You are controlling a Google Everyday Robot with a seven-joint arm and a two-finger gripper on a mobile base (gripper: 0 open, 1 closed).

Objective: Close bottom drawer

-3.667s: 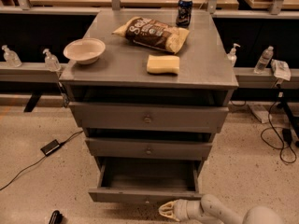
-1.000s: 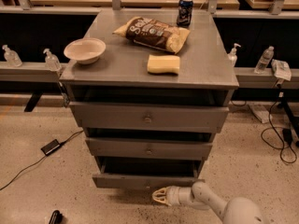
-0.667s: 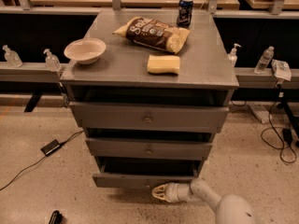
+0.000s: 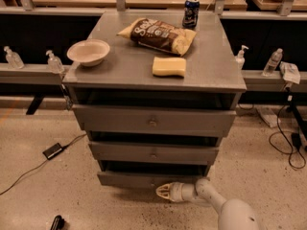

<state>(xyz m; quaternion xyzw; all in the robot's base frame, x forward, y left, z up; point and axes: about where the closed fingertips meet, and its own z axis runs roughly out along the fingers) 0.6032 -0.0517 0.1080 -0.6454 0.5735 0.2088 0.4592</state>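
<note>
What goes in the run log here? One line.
bottom drawer: almost shut | gripper: low, at its front | cabinet top: bowl, chips, sponge, can

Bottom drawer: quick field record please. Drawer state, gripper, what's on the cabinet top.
bottom drawer: looks nearly pushed in, dark gap showing above its front
gripper: low to the floor, just in front of the drawer front near its middle; contact unclear
cabinet top: bowl at left, chip bag, yellow sponge, can at back
</note>
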